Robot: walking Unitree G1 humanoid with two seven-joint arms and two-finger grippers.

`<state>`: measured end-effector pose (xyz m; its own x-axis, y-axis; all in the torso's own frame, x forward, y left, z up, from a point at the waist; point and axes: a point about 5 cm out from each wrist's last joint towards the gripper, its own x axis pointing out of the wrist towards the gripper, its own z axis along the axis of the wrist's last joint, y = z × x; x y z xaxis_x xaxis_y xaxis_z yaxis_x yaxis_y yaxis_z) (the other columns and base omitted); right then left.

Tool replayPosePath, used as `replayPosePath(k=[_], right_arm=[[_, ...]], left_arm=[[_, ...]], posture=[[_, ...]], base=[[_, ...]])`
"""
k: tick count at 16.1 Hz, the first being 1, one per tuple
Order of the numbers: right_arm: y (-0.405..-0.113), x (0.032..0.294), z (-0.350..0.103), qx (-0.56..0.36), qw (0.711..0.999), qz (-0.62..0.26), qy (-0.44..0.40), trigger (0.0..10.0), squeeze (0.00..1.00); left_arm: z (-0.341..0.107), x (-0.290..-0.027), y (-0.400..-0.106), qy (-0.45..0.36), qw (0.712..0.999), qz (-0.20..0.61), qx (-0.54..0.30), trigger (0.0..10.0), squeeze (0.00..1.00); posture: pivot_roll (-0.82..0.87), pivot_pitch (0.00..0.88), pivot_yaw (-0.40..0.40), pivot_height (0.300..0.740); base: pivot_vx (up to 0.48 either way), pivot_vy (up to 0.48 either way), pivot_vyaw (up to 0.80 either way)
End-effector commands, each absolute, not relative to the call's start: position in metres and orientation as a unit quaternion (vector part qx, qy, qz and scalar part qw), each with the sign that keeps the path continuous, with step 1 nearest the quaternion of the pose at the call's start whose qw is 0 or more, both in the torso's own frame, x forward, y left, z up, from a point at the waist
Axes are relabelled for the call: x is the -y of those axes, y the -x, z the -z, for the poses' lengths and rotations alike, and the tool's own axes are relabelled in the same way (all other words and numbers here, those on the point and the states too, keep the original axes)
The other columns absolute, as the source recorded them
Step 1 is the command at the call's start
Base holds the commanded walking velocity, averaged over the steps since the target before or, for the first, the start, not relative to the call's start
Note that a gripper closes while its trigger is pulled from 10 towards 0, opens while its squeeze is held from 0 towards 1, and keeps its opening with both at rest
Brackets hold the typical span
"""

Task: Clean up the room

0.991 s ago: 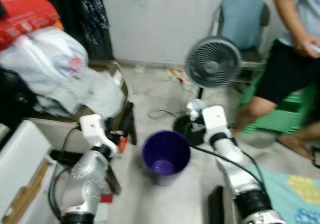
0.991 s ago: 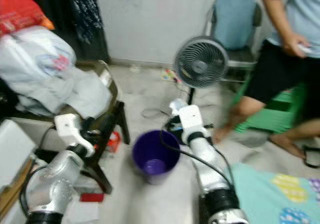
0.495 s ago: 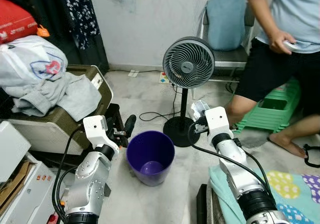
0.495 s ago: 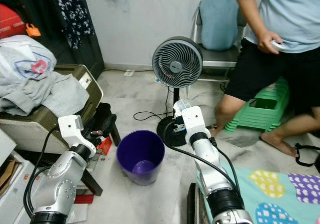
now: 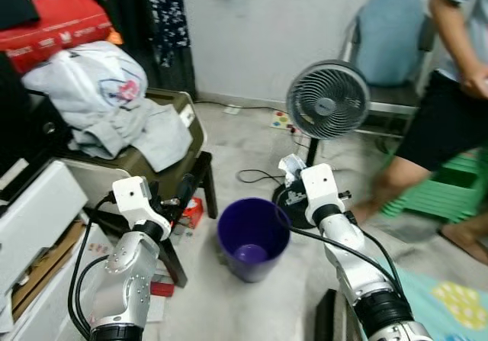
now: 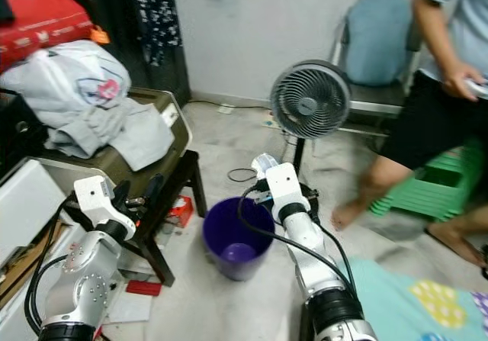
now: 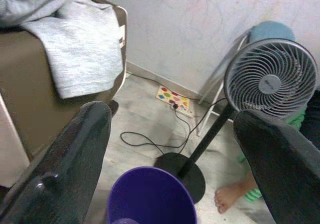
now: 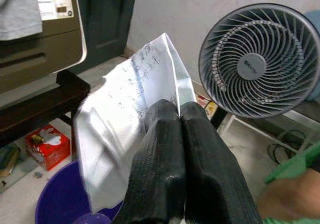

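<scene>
The whole picture has slid since half a second ago, so the robot's head turned; the bin (image 5: 253,238) and fan (image 5: 326,99) did not move on their own. The right claw (image 8: 181,115) still pinches a white wrapper (image 8: 127,134), fingers pressed tight together on it. It is held just past the bin's rim, at about 2 o'clock from the bin. I think the drop into the bin comes next, once the claw is moved over the opening.

The left claw (image 7: 170,139) is spread wide and holds nothing. It waits at 9 o'clock from the bin.

The person (image 6: 450,89) at 2 o'clock is cut off and blurry. The writing on the wrapper is too small to read. The bin's bottom is in plain view, and the bin looks empty.
</scene>
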<state>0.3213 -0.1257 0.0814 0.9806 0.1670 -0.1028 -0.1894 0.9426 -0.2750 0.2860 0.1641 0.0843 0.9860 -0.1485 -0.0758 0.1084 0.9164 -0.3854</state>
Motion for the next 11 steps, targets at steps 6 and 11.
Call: replayPosePath(k=[6, 11], right_arm=[[-0.3225, 0.1244, -0.0834, -0.032, 0.984, -0.096, 0.148, 10.0, 0.0], [-0.3226, 0.1249, -0.0834, -0.033, 0.984, -0.096, 0.148, 10.0, 0.0]], left_arm=[[-0.0876, -0.1572, -0.2846, 0.192, 0.975, 0.106, -0.039, 10.0, 0.0], [-0.0875, -0.1571, -0.2838, 0.192, 0.974, 0.109, -0.039, 10.0, 0.0]], posture=[[-0.17, 0.0, 0.033, 0.74], [-0.17, 0.0, 0.032, 0.74]], base=[[0.0, 0.0, 0.0], [0.283, 0.0, 0.0]])
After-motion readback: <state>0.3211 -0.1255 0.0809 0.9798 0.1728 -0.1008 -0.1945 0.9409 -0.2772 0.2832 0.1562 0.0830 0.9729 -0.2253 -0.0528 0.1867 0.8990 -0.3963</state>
